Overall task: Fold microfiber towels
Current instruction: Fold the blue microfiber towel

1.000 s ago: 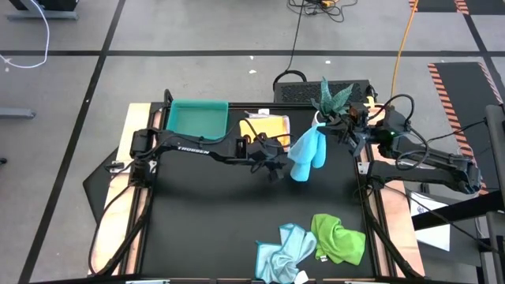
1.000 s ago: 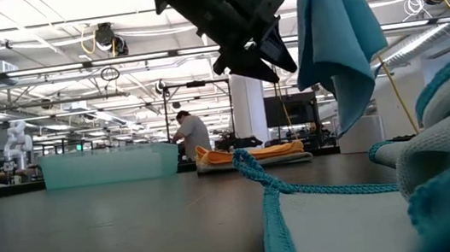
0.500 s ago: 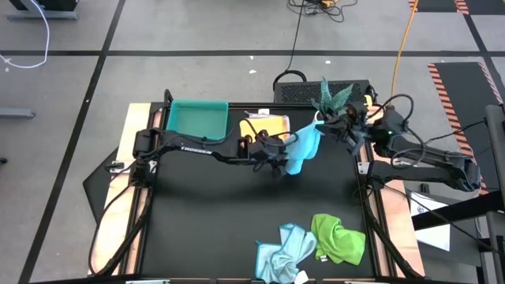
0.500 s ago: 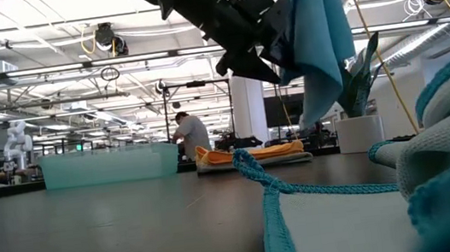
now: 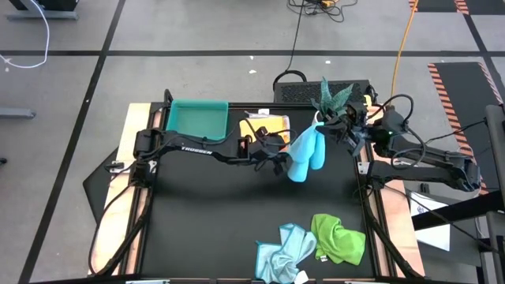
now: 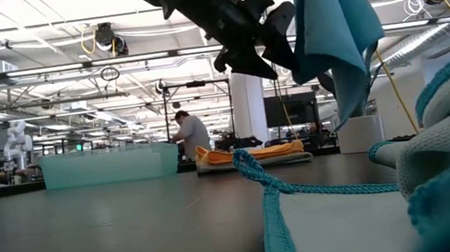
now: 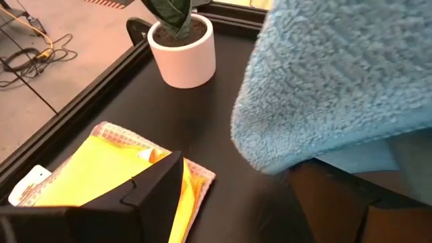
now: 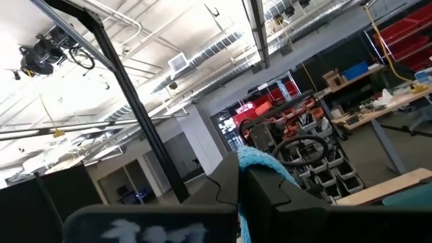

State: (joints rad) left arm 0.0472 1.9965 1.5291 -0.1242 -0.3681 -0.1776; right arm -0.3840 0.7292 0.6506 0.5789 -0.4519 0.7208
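**Bright blue towel hangs between two grippers above a black table**

Black table surface fills the overhead view, ringed by grey floor. At its 12 o'clock edge sit a teal tray and, just beside it toward 1 o'clock, a folded yellow-orange towel. A potted plant stands at about 2 o'clock.

Near the table's upper middle, the bright blue towel hangs in the air. The right gripper, reaching in from 3 o'clock, is clamped on the towel's top corner. The left gripper, reaching in from 9 o'clock, sits against the towel's left side with its jaws spread wide; the left wrist view shows blue fabric at its right finger.

Compared with half a second earlier, the towel has dropped back to hang longer and straighter, where it had been bunched up toward the left gripper. The left jaws were a little narrower one second earlier.

At 5 o'clock lie the green towel and, touching it at its 9 o'clock side, the pale blue towel.

A person shows in the room beyond the table.
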